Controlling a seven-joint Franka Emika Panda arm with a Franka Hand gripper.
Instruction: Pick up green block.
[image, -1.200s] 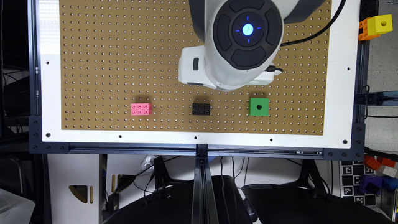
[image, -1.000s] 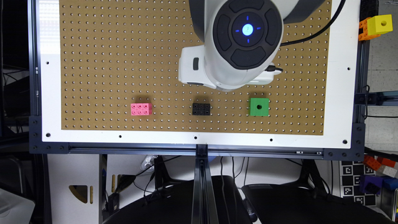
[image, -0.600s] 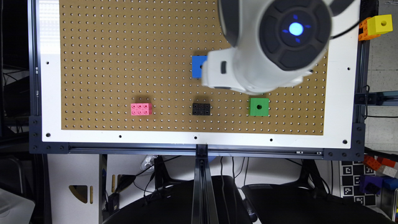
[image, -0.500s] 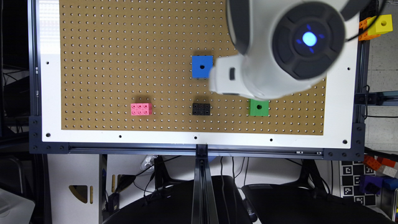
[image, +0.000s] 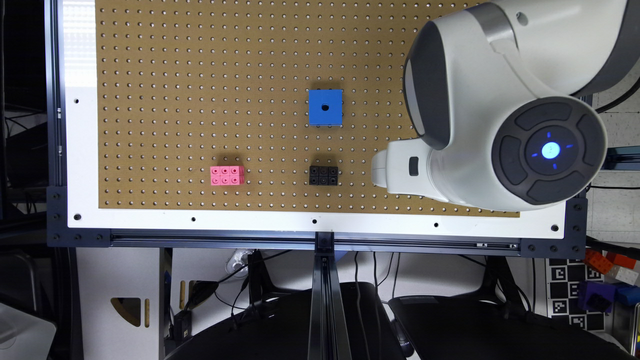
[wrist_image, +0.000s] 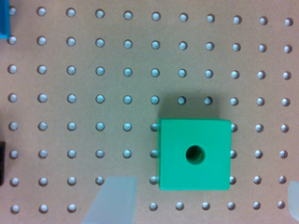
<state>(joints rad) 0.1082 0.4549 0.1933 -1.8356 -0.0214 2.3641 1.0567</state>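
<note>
A white Franka arm (image: 500, 110) hangs over the exterior view's right part of a brown pegboard desk (image: 200, 75), its round wrist cap lit by a blue light. In the wrist view the green block (wrist_image: 195, 154), a plain cube with one round dark hole in its top face, sits flat on the pegboard, square to the rows of holes and casting a soft shadow along one edge. Two pale, blurred fingers (wrist_image: 114, 198) show at the wrist picture's edge, one just beside a corner of the block and the other at the far side of the frame; they stand wide apart, clear of the cube and gripping nothing, so the gripper (wrist_image: 201, 203) is spread broader than the block. In the exterior view the arm's body covers the place where the green cube lies. On the open board a blue cube (image: 325, 107) with a hole in its top stands near the middle, a small black studded brick (image: 323, 175) lies apart from it toward the near rail, and a pink studded brick (image: 227, 175) rests well off toward the exterior view's left. No bin, tray or box stands on the board; every piece lies loose on its surface
</note>
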